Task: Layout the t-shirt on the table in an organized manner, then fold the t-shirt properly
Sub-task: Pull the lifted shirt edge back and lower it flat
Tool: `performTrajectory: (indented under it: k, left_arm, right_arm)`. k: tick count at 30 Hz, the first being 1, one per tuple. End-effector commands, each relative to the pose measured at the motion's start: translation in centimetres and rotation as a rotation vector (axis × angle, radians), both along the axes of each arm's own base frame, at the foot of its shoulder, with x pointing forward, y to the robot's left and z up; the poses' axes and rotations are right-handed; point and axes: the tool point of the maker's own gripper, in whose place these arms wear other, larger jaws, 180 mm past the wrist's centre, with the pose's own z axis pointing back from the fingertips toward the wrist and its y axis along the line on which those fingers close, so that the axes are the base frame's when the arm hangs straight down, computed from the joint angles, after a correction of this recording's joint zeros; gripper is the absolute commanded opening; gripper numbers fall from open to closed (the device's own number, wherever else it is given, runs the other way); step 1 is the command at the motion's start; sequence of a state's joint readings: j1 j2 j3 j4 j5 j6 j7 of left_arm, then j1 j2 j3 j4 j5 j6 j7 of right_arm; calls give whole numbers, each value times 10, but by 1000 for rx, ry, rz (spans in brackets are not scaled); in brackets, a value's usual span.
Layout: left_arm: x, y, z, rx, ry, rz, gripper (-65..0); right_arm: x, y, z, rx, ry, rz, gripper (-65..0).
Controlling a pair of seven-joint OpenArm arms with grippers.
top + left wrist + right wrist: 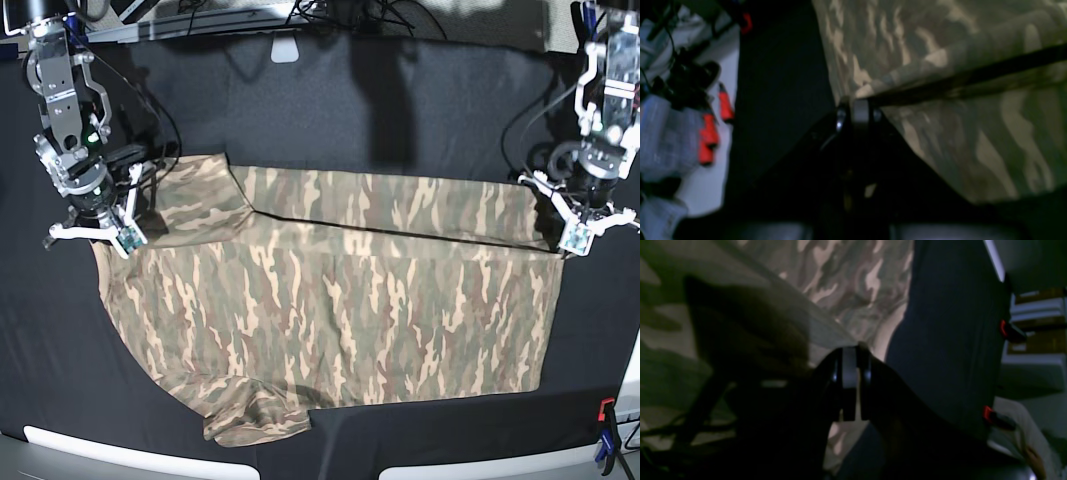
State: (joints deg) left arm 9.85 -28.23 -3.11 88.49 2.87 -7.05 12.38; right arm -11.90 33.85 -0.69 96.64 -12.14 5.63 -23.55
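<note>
The camouflage t-shirt [330,320] lies spread across the black table [400,110], with its far edge folded over toward the near side. My right gripper [103,228] is at the shirt's left end in the base view. The right wrist view shows this gripper [853,351] shut on the fabric's edge [846,276]. My left gripper [566,243] is at the shirt's right side. In the left wrist view it [857,104] is pinched shut on the cloth [957,133], which stretches away from it in a taut fold.
A rumpled sleeve [260,415] lies at the shirt's near edge. Orange-handled clamps [710,133] grip the table's edge [780,83], with more clamps [1003,328] along the edge [947,323] on the other side. Another clamp [605,440] is at the near right corner. Cables run along the far edge.
</note>
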Motion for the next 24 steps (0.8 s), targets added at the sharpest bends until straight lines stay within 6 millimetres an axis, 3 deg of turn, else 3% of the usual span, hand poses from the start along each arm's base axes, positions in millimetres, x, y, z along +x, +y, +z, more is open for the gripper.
performTrajectory:
  k: [1, 13, 24]
  left_arm:
    - [10, 8, 14, 14, -52, 11, -650]
    - [22, 15, 9, 0, -66, 32, -650]
    - [21, 8, 5, -24, -62, 37, -650]
  right_arm:
    - [8, -4, 14, -26, -38, 16, -650]
    - [26, -13, 3, 42, -1, 3, -650]
    - [59, 3, -13, -4, 41, 60, -650]
